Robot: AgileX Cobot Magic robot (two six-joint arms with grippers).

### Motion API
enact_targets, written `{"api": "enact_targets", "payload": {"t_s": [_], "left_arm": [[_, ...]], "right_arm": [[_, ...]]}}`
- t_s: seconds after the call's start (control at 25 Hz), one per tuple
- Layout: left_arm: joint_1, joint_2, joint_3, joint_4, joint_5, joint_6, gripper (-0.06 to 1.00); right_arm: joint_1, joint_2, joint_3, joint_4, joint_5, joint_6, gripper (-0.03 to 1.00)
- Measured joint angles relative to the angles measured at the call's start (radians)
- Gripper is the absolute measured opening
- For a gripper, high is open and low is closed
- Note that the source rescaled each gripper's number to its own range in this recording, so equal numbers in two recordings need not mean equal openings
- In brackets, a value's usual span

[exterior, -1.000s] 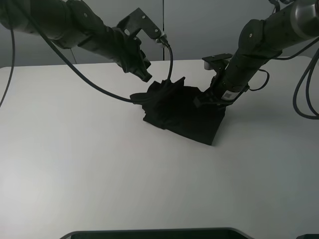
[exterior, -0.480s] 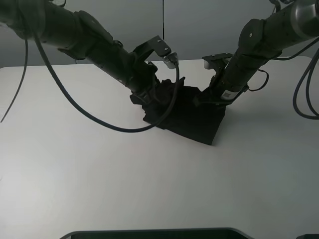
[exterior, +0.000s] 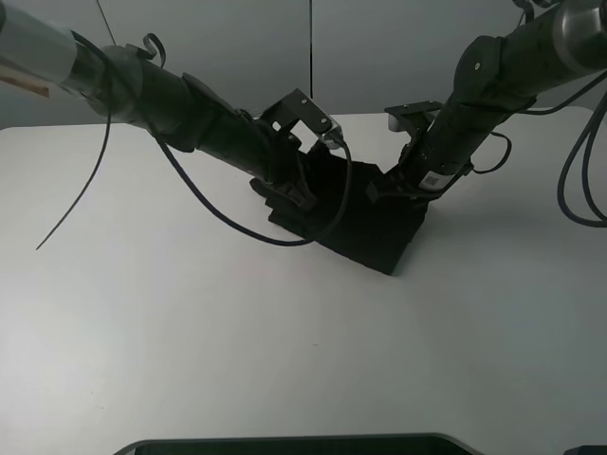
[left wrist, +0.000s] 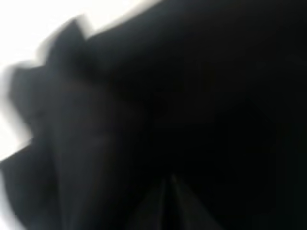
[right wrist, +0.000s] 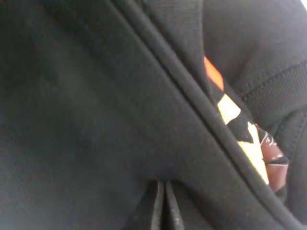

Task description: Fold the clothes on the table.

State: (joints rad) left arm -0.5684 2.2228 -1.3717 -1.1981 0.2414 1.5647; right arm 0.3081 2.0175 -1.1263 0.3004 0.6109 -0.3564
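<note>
The black T-shirt (exterior: 365,223) lies bunched in a dark heap on the white table (exterior: 190,313), a little right of centre. My left gripper (exterior: 289,194) presses down on the heap's left part. In the left wrist view, blurred black cloth (left wrist: 192,96) fills the frame and the fingertips (left wrist: 168,191) seem closed together. My right gripper (exterior: 384,190) is at the heap's far right edge. In the right wrist view it (right wrist: 163,201) is shut on a pinched fold of cloth (right wrist: 96,96), with red and yellow print (right wrist: 235,120) showing beside a hem.
A black cable (exterior: 285,237) from the left arm loops down over the table in front of the shirt. A dark panel edge (exterior: 285,444) runs along the near side. A grey wall (exterior: 360,57) stands behind the table.
My left arm has swung down and to the right, from above the shirt's far left corner onto its left part. The heap has shifted slightly. My right arm has stayed put.
</note>
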Motion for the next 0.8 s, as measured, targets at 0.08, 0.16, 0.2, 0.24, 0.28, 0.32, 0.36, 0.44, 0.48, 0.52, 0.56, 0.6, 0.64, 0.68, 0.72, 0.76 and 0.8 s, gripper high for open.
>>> {"api": "enact_targets", "payload": {"t_s": [0.08, 0.16, 0.2, 0.24, 0.28, 0.32, 0.36, 0.44, 0.48, 0.52, 0.56, 0.6, 0.64, 0.68, 0.72, 0.76, 0.8], "left_arm": [[0.000, 0.000, 0.000, 0.000, -0.110, -0.008, 0.00], [0.009, 0.000, 0.000, 0.000, -0.133, -0.016, 0.00], [0.011, 0.000, 0.000, 0.000, -0.135, -0.022, 0.00], [0.011, -0.002, 0.000, 0.000, -0.135, -0.029, 0.00], [0.011, -0.004, 0.000, 0.000, -0.127, -0.034, 0.00], [0.011, -0.007, 0.000, 0.000, -0.113, -0.036, 0.00], [0.011, -0.014, 0.000, 0.000, -0.094, -0.038, 0.00], [0.011, -0.034, 0.000, -0.001, -0.060, -0.040, 0.00], [0.011, -0.050, 0.000, -0.001, -0.045, -0.040, 0.00], [0.011, -0.072, 0.000, 0.005, -0.031, -0.040, 0.00], [0.011, -0.097, 0.000, 0.012, -0.021, -0.040, 0.00], [0.011, -0.130, 0.000, 0.021, -0.008, -0.040, 0.00], [0.011, -0.171, 0.000, 0.032, 0.005, -0.040, 0.00], [0.011, -0.209, 0.000, 0.039, 0.018, -0.040, 0.00], [0.011, -0.256, 0.000, 0.043, 0.035, -0.040, 0.00], [0.011, -0.308, 0.000, 0.046, 0.049, -0.040, 0.00], [0.011, -0.359, 0.000, 0.048, 0.068, -0.040, 0.00]], "right_arm": [[0.000, 0.000, 0.000, 0.000, 0.000, 0.000, 0.00], [0.000, 0.000, 0.000, 0.000, 0.000, 0.000, 0.00], [0.000, 0.000, 0.000, 0.000, 0.000, 0.000, 0.00], [0.000, 0.000, 0.000, 0.000, 0.000, 0.000, 0.00], [0.000, 0.000, 0.000, 0.000, 0.000, 0.000, 0.00], [0.000, 0.000, 0.000, 0.000, 0.002, 0.000, 0.00], [0.000, 0.000, 0.000, 0.000, 0.002, 0.000, 0.00], [0.000, 0.000, 0.000, 0.000, 0.002, 0.000, 0.00], [0.000, 0.000, 0.000, 0.000, 0.002, 0.000, 0.00], [0.000, 0.000, 0.000, 0.000, 0.002, 0.000, 0.00], [0.000, 0.000, 0.000, 0.000, 0.002, 0.000, 0.00], [0.000, 0.000, 0.000, 0.000, 0.002, 0.000, 0.00], [0.000, 0.000, 0.000, 0.000, 0.006, 0.000, 0.00], [0.000, -0.004, 0.000, 0.000, 0.016, 0.000, 0.00], [0.000, -0.015, 0.000, 0.000, 0.027, 0.000, 0.03], [0.000, -0.033, 0.000, 0.000, 0.048, -0.008, 0.08], [0.000, -0.053, -0.002, 0.002, 0.075, -0.018, 0.16]]}}
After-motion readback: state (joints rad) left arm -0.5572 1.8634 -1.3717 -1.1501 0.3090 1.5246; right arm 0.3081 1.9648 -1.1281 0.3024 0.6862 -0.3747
